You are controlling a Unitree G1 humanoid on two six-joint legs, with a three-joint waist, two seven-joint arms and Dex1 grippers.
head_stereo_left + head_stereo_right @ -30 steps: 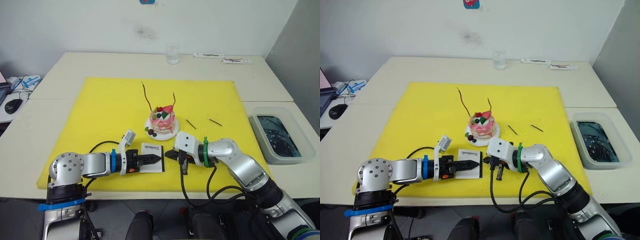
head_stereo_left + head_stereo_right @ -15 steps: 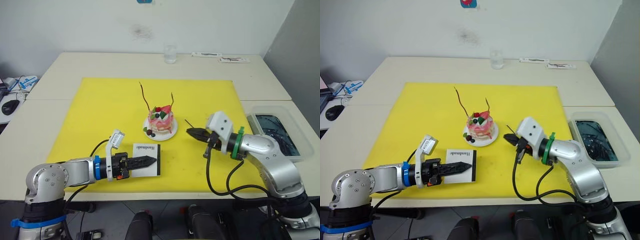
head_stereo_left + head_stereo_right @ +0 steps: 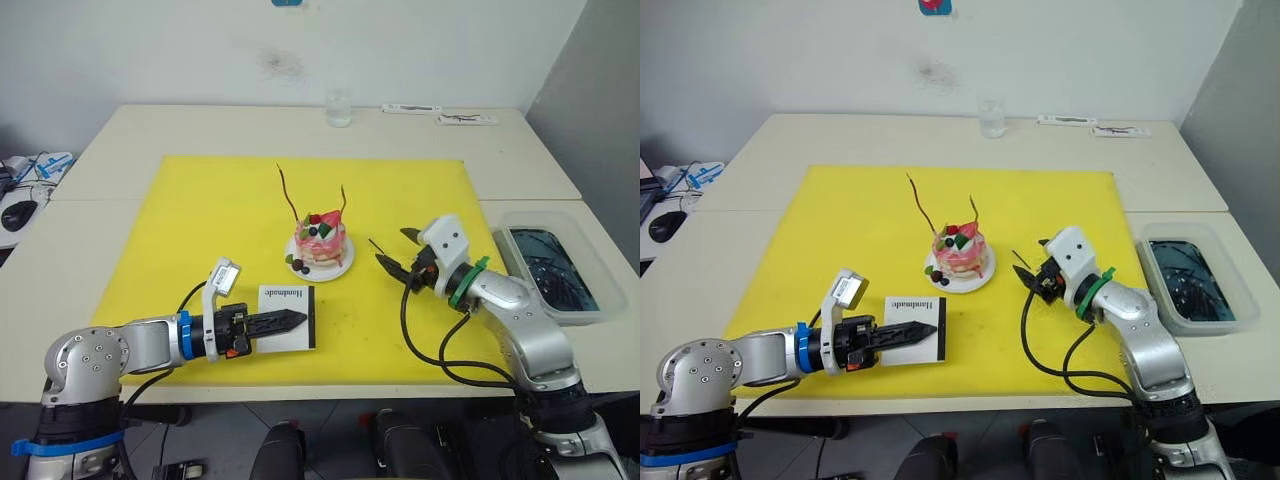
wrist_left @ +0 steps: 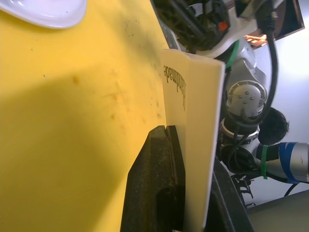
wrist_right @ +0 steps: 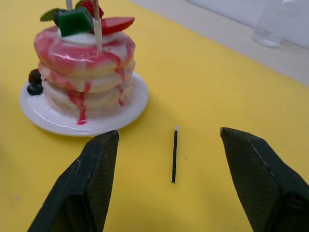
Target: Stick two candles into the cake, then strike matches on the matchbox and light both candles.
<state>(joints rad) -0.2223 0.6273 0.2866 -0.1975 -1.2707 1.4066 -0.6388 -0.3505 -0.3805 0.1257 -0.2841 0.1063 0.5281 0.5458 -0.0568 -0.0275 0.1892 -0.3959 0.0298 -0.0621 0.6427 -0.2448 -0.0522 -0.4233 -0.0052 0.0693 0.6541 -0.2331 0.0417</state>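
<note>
Two candles [image 3: 288, 193] stand upright in the cake [image 3: 321, 240], which sits on its small white plate near the middle of the yellow mat [image 3: 200, 220]. One candle is taller and leans a little to the robot's left; the other [image 3: 344, 197] is shorter and rises from the right side of the cake.

Around the mat, the pale table [image 3: 120, 140] carries a clear glass [image 3: 339, 109] at its far edge, some flat white strips [image 3: 440, 114] farther to the right, and a clear tub [image 3: 552, 275] of dark liquid beside the mat's right edge. To the far left lie a computer mouse [image 3: 18, 212] and some cables.

One match [image 5: 174, 154] lies flat on the mat just right of the plate. In the right wrist view it rests between the spread fingers of the right gripper [image 3: 402, 252], which hovers wide open with nothing in it. Nothing lies between those fingers and the match; the plate's rim is close beside it.

One matchbox [image 3: 288, 318] is clamped edge-on in the left gripper [image 3: 285, 321], at the front of the mat, well short of the cake, with its black lettering at the end nearest the plate.
</note>
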